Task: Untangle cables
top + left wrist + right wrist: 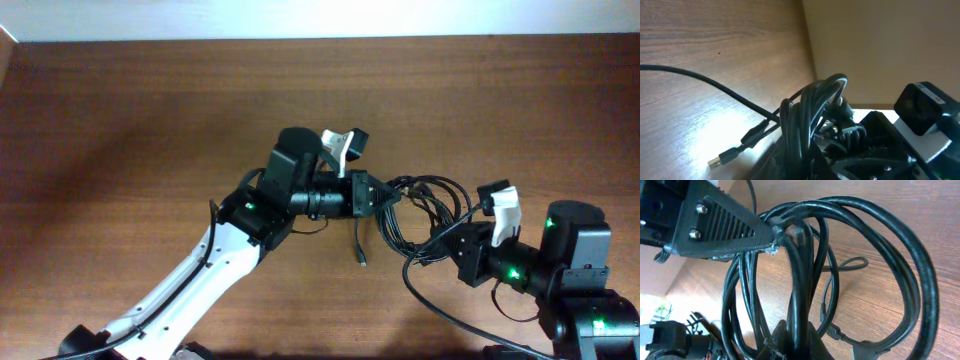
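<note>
Most of the work is left, I judge: the cables hang as one looped bundle right of centre above the table. My left claw pinches its left side, my right claw is at its near edge, holding nothing; one plug trails free.

No text, brand name, number or sign could be read in any of the three views. A pale strip on a black block, seen from the left wrist, was too blurred to show any lettering.
</note>
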